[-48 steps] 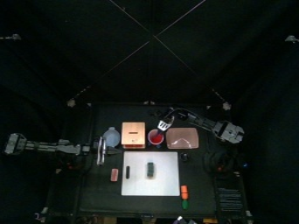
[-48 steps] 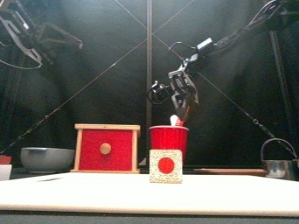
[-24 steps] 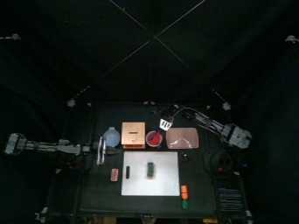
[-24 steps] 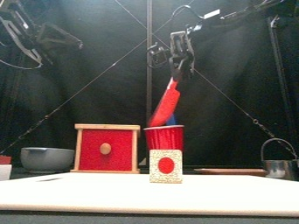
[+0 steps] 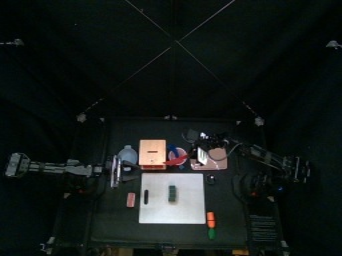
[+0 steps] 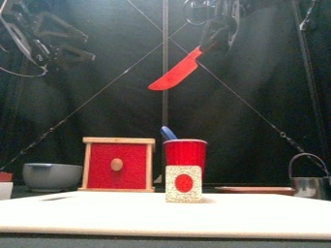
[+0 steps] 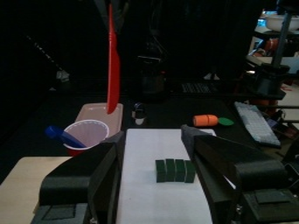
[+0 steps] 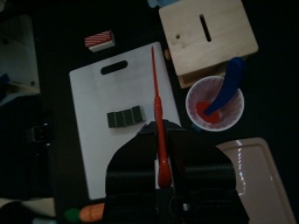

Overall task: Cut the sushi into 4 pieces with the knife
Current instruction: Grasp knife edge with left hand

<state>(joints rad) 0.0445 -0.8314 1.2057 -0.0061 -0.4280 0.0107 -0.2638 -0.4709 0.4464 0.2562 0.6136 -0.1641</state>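
My right gripper [image 6: 207,23] is shut on the handle of the red knife [image 6: 175,70] and holds it high above the red cup [image 6: 185,152], blade slanting down to the left. The right wrist view shows the red knife [image 8: 158,96] hanging over the white board [image 8: 107,87]. A blue knife [image 6: 167,133] stays in the cup. The dark green sushi roll [image 5: 173,191] lies whole on the white board [image 5: 187,198]. My left gripper [image 7: 162,144] is open at the table's left, facing the sushi roll [image 7: 176,170] from a distance.
A wooden box [image 5: 151,153] stands left of the cup and a pink tray [image 5: 214,158] right of it. A blue-grey bowl [image 6: 52,175] sits at the far left, a metal pail [image 6: 305,179] at the right. A red-and-white toy [image 5: 131,199] and an orange toy [image 5: 211,216] flank the board.
The right gripper has drawn the red knife up out of the cup and lifted it high. The left arm has stayed in place.
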